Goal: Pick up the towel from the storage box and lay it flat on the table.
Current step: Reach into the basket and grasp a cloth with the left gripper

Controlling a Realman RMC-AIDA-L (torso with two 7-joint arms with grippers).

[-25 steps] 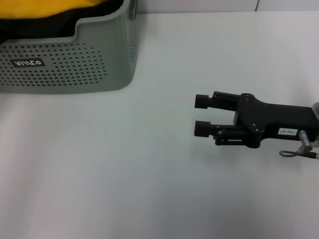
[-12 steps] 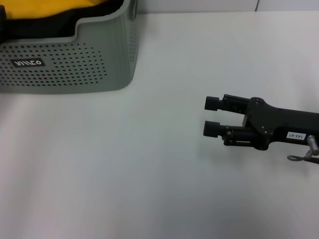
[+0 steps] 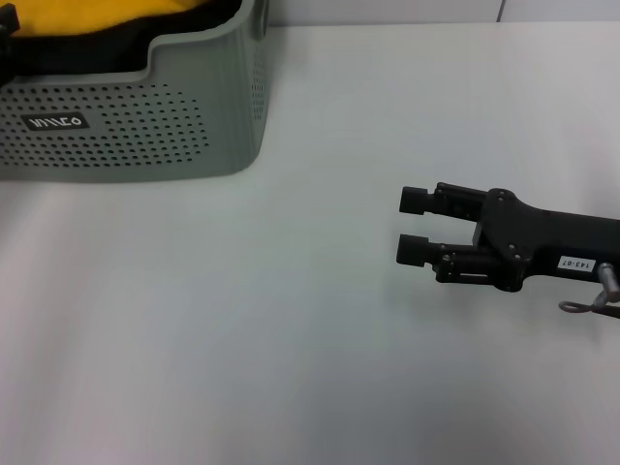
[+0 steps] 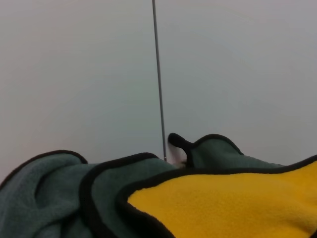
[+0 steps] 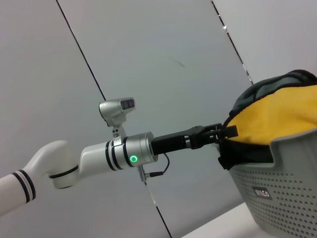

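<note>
White, smooth table (image 3: 242, 320) fills the head view, and nearest over it on the robot's right hangs the right gripper (image 3: 417, 226), a black pincer lying level above the surface. Its two dark fingertips (image 3: 416, 250) stand parted with a clear gap between them, and nothing sits in that gap. They point across the table toward the robot's left, where the storage box (image 3: 145, 126) stands well apart from them and farther back.

Pale grey-green with perforated sides, the storage box carries a small dark label (image 3: 53, 123) with white lettering on the wall facing the camera. Inside it the towel (image 3: 97, 17) is bunched up, yellow side on top, rising above the rim, with dark folds beneath.

At the far-left rim of the box the left gripper (image 5: 229, 145) reaches in against the towel; the right wrist view shows its black fingers at the edge of the yellow heap, but whether they have closed on the cloth cannot be told. From the left wrist view the towel (image 4: 208, 203) lies close below, yellow and grey-green folds edged in black binding.
</note>
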